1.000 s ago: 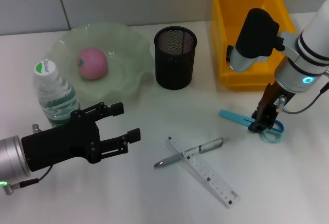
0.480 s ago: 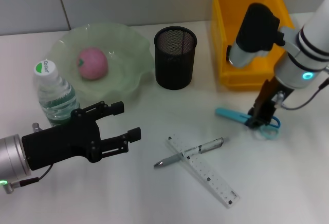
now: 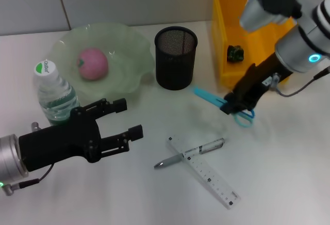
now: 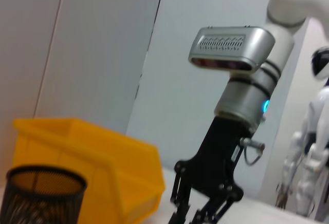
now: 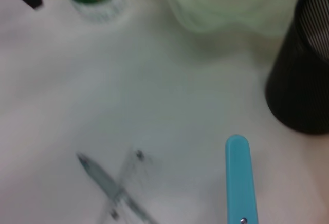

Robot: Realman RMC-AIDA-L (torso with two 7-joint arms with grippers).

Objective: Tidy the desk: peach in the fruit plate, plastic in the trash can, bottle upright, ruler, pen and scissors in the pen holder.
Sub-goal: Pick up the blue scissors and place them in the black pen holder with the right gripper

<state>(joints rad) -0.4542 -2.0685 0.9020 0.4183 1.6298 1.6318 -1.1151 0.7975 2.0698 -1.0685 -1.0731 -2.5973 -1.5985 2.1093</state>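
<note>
My right gripper is shut on the blue scissors and holds them above the table, closed tip pointing toward the black mesh pen holder. The scissors tip also shows in the right wrist view, beside the pen holder. The clear ruler lies on the table with the silver pen across it. The peach sits in the green fruit plate. The bottle stands upright. A dark piece of plastic lies in the yellow bin. My left gripper is open and empty beside the bottle.
The yellow bin stands at the back right, behind my right arm. The left wrist view shows the bin, the pen holder and my right arm's gripper farther off. The ruler and pen lie in front of the pen holder.
My right gripper has lifted the scissors off the table and carried them left and toward the back, closer to the pen holder. The left arm has barely moved.
</note>
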